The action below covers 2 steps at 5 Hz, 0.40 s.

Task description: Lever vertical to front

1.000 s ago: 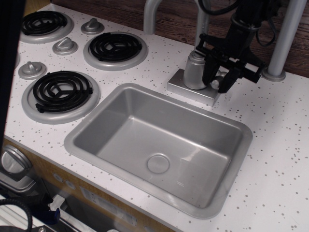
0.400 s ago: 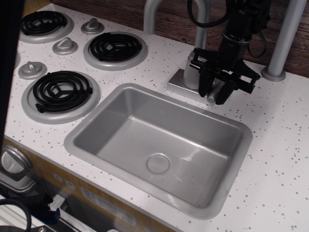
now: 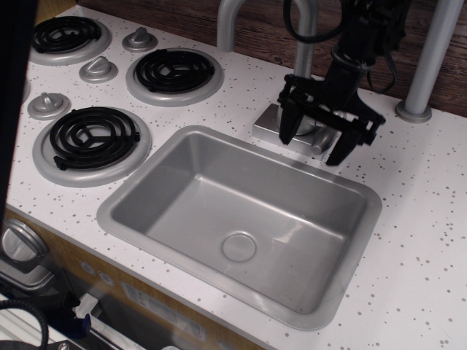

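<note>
The lever [image 3: 322, 140] is a small silver-grey handle on the faucet base [image 3: 271, 124]. It lies tipped down toward the sink, its end pointing to the front. My black gripper [image 3: 315, 138] hangs over it from above. It is open, with its two fingers [image 3: 287, 125] spread wide on either side of the lever and not touching it. The gripper hides the upper part of the faucet body.
The grey sink [image 3: 182, 186] lies just in front of the faucet. The curved spout pipe [image 3: 230, 22] rises at the back. A grey post [image 3: 430, 58] stands at the right. Stove burners [image 3: 93, 138] and cone knobs [image 3: 49, 104] fill the left.
The gripper was shut around the lever and came forward and left, bringing the lever down toward the sink. It has now opened and let the lever go.
</note>
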Available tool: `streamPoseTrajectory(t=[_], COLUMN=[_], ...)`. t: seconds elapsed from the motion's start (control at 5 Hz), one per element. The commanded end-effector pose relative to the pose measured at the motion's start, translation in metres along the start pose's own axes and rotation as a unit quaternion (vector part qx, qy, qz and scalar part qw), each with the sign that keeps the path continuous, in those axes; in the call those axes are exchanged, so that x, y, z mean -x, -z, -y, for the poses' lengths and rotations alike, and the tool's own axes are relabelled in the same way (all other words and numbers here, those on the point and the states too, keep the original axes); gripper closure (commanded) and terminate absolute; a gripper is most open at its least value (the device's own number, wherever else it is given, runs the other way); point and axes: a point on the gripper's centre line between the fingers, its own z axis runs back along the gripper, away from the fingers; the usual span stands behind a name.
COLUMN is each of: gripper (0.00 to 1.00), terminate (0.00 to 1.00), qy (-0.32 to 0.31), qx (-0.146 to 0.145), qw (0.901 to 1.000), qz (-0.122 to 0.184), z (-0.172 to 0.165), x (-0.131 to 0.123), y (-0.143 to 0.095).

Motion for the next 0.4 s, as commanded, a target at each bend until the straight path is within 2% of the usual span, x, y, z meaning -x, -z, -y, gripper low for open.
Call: streamPoseTrajectory(t=[0.0, 0.2], gripper=[0.0, 0.0], terminate=[0.0, 1.0], qy=[-0.023, -0.024], qx=[0.003, -0.005], qw=[0.9969, 0.9954], qz=[0.075, 0.093], z=[-0.0022, -0.0018], x=[0.011, 0.0136], y=[-0.0396, -0.0378])
